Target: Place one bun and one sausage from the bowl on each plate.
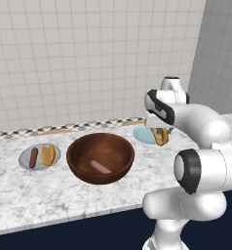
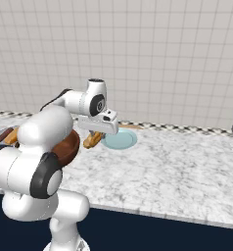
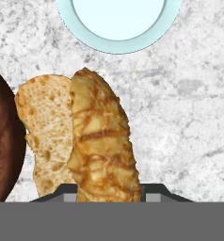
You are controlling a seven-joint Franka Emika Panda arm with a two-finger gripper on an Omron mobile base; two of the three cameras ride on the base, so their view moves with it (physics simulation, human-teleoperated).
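Note:
My gripper [image 1: 159, 133] [image 2: 95, 133] [image 3: 108, 192] is shut on a golden-brown bun [image 1: 161, 137] [image 2: 92, 140] [image 3: 102, 141], held just above the counter. It hangs between the dark brown bowl [image 1: 101, 178] [image 2: 72, 148] [image 3: 1, 141] and the pale blue-green plate [image 1: 140, 136] [image 2: 119, 139] [image 3: 118, 46], close to the plate's near rim. That plate holds nothing. One pink sausage [image 1: 101, 167] lies in the bowl. On the grey plate [image 1: 23, 158], left of the bowl, lie a sausage [image 1: 33, 157] and a bun [image 1: 48, 154].
The marble counter [image 2: 177, 166] runs along a tiled wall [image 1: 88, 58], and its front edge [image 1: 64, 217] drops to a dark cabinet face. The arm's own links [image 2: 45, 132] hide much of the bowl in the right base view.

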